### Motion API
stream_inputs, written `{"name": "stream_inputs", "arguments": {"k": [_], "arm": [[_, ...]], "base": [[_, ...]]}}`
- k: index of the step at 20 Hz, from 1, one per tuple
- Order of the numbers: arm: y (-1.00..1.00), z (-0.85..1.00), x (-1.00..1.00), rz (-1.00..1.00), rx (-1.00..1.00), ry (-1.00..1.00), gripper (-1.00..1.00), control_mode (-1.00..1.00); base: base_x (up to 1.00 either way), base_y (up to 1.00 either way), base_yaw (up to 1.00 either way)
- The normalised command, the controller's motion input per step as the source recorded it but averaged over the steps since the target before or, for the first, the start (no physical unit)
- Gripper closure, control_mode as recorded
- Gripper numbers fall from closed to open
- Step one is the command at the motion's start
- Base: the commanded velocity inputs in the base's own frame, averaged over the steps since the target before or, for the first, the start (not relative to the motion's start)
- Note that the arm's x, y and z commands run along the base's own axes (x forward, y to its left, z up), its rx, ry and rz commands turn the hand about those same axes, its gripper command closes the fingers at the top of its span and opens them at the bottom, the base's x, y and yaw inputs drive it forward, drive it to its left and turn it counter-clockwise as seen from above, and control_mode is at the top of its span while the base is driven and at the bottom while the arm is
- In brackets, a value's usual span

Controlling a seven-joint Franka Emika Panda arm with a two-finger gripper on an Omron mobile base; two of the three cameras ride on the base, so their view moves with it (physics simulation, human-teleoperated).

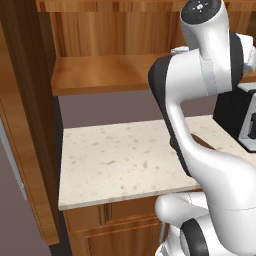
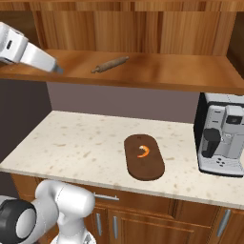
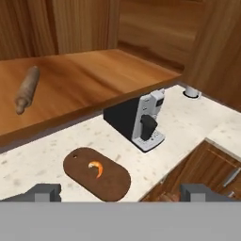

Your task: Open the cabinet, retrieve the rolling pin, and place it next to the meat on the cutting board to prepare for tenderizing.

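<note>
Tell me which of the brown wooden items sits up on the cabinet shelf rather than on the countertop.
The rolling pin: a light tan cylinder lying on the cabinet shelf. The darker oval cutting board lies flat on the countertop below.

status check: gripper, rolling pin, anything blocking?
Gripper open, empty, above the counter. Cabinet open; rolling pin lying on its shelf, untouched. Meat on cutting board. Nothing between gripper and pin.

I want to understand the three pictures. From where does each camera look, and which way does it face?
Left base view: behind the arm's left, facing the counter and open cabinet; white arm at right.
Right base view: behind its right, facing the rolling pin, cutting board and meat; open gripper upper left.
Hand view: on the hand, looking down over both; fingertips below.
Right base and hand views share pin, board and meat.
</note>
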Motion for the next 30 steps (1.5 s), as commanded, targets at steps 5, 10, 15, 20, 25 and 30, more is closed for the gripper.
{"name": "stream_inputs", "arguments": {"k": [5,10,15,20,25,30], "arm": [[0.21,-0.27,0.15,0.04,0.01,-0.02,-1.00,-1.00],[0.04,-0.42,0.05,0.02,0.00,-0.22,-1.00,-1.00],[0.00,-0.33,0.12,0.03,0.00,-0.25,-1.00,-1.00],[0.00,-0.03,0.24,0.03,0.10,-0.14,-1.00,-1.00],[0.00,0.09,0.43,0.02,0.17,0.00,-1.00,-1.00],[0.00,0.12,0.44,0.05,0.16,0.03,-1.00,-1.00]], "base": [[0.00,0.00,0.00],[0.00,0.00,0.00],[0.00,0.00,0.00],[0.00,0.00,0.00],[0.00,0.00,0.00],[0.00,0.00,0.00]]}}
